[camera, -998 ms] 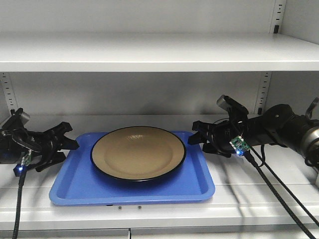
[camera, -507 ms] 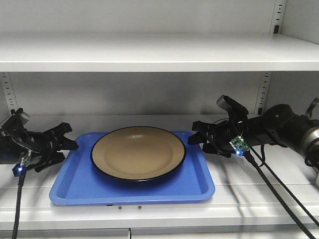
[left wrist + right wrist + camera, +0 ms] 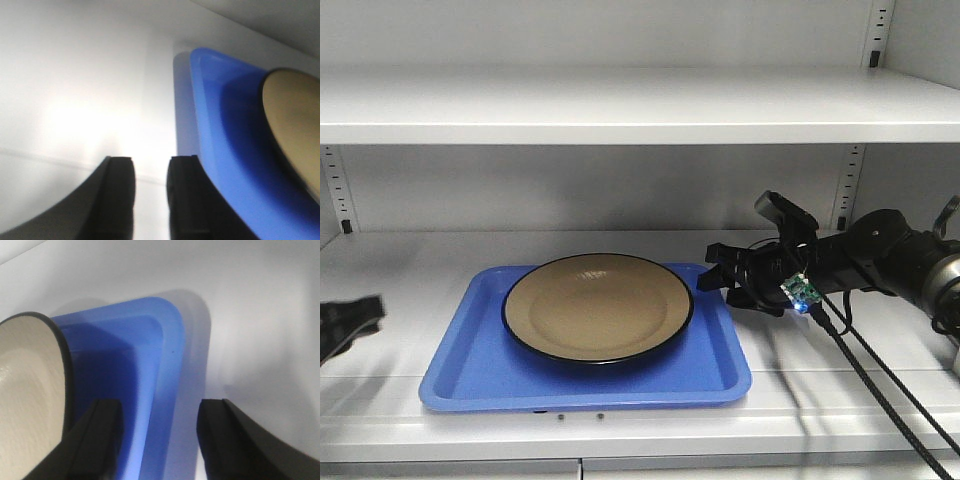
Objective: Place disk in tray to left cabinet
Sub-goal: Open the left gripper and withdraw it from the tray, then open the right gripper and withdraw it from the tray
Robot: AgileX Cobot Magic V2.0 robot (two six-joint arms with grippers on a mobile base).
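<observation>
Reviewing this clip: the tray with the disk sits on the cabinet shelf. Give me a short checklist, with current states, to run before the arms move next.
1. Disk lies flat inside the tray: ok.
2. Tray rests fully on the cabinet shelf, front edge not overhanging: ok.
3. Left claw is off the tray, with bare shelf between its fingers: ok.
4. Right claw is not closed on the tray: ok; in the right wrist view its open fingers are at the tray's corner rim.
5. Right claw touches the tray: cannot tell.
6. Left claw open or shut: open; blurred in the front view.
</observation>
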